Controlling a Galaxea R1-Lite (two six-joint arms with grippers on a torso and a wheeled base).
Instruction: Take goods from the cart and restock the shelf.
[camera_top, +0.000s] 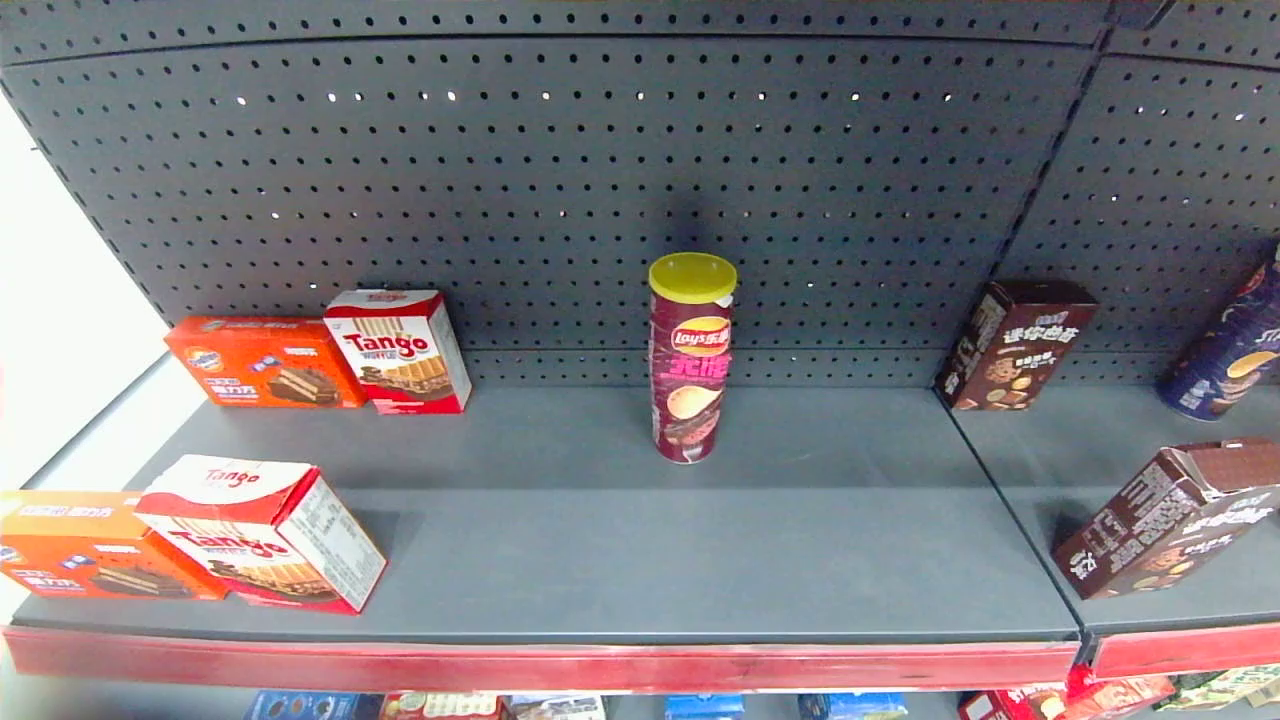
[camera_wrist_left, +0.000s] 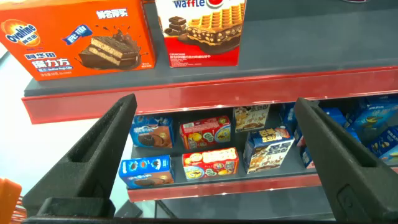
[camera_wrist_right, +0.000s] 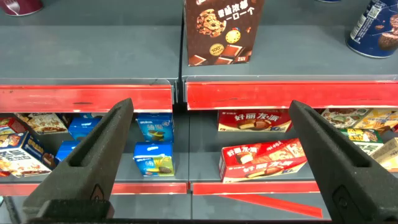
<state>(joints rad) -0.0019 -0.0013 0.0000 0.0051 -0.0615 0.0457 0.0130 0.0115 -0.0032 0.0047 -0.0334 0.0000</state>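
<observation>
Left gripper (camera_wrist_left: 214, 104) and right gripper (camera_wrist_right: 209, 107) are hanging spread wide, empty, seemingly ready to grasp; chip can (camera_top: 691, 357) is standing upright, label outward for shoppers.

Grey shelf (camera_top: 600, 540) bearing snack boxes (camera_top: 400, 350) and upright chip cans (camera_top: 691, 360)

Light: even, bright.
Washout: white blowout far left, beyond shelf (camera_top: 600, 540).
Shadows: soft, behind chip can (camera_top: 690, 360), beside brown box (camera_top: 1160, 520).
Glare: sheen on red edge strip (camera_wrist_left: 186, 94).
Distortion: back panel (camera_top: 560, 180) bows near edges.
</observation>
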